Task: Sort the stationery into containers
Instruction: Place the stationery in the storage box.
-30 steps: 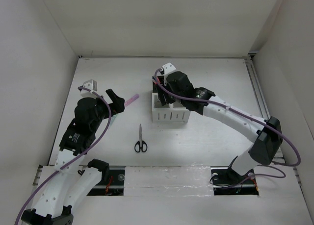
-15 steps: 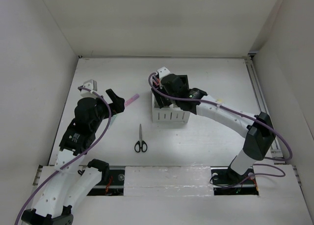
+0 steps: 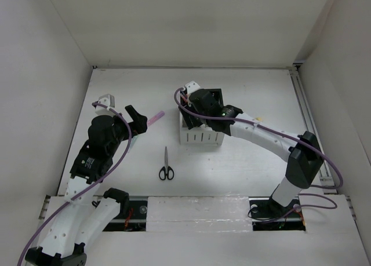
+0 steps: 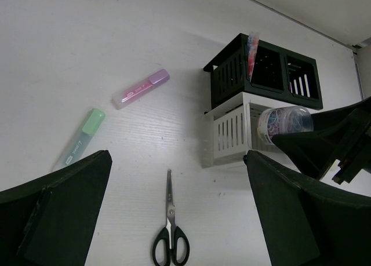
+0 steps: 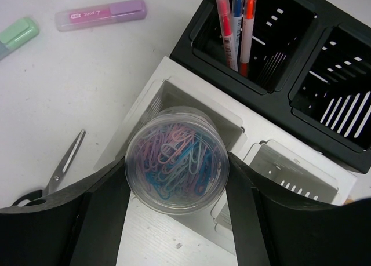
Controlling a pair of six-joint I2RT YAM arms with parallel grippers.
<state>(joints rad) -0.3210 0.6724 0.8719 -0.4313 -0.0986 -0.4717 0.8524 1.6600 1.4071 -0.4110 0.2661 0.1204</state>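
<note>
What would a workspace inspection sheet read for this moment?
Surface: white table, no spills seen.
Job's things: pink highlighter, green highlighter and scissors lie loose; pens stand in black box; white box joined to it.
Clutter: nothing seen.
Hands: left hand open, empty; right hand shut on paper-clip jar above the white box.
Cables: purple cable along each arm.
Surroundings: white walls.

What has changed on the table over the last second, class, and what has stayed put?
The right claw, still gripping the jar of paper clips, came down slightly over the white box. Nothing was picked up or let go. The open left claw, scissors and pink marker stayed put.
</note>
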